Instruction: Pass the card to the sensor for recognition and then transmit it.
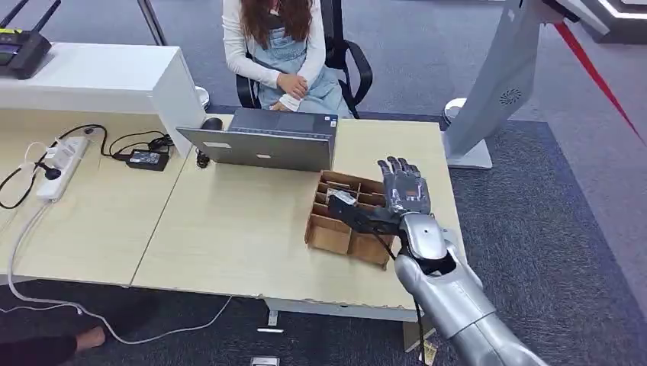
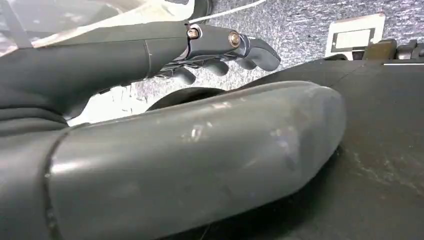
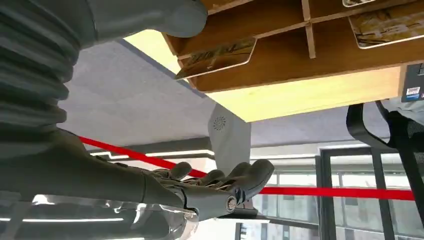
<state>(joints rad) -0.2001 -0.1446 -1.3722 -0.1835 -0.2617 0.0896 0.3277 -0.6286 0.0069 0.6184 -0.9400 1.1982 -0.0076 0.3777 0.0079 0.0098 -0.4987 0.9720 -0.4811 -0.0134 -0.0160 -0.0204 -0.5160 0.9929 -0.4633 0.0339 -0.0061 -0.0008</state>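
A brown cardboard box (image 1: 328,236) with several compartments stands on the wooden table near its right front corner. Patterned cards (image 1: 341,197) lie in its cells; the right wrist view shows one card (image 3: 217,57) in a corner cell and another card (image 3: 387,25) in a cell further along the box (image 3: 300,75). My right hand (image 1: 403,191) hovers over the box's right side, fingers (image 3: 220,182) spread, holding nothing. My left hand (image 2: 220,47) hangs beside my body above the carpet with loosely bent fingers and nothing in it.
A grey laptop (image 1: 263,141) stands just behind the box, and a person sits on a chair behind it. A white stand (image 1: 496,84) rises off the table's right edge. A power strip (image 1: 61,164), an adapter (image 1: 147,158) and cables lie at the left.
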